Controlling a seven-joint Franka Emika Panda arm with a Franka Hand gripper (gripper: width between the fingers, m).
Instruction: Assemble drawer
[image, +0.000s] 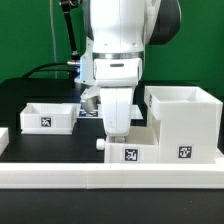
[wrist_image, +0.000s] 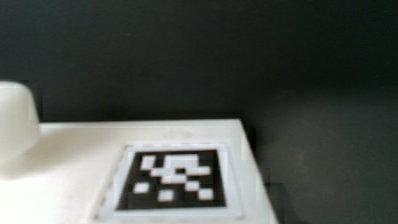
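The drawer's tall white housing (image: 185, 120) stands at the exterior view's right, open at the top, with a tag on its front. One shallow tray (image: 48, 115) lies at the left. A second tray (image: 128, 150), with a knob (image: 101, 143) and a tag, sits just left of the housing. My gripper (image: 117, 135) hangs straight down onto this second tray; its fingertips are hidden. The wrist view shows a tagged white face (wrist_image: 175, 178) very close and a rounded white part (wrist_image: 15, 125). No fingers show there.
A long low white rail (image: 110, 178) runs along the front of the black table. A tagged flat piece (image: 86, 110) lies behind the arm. Another white part shows at the left edge (image: 3, 140). Cables hang at the back left.
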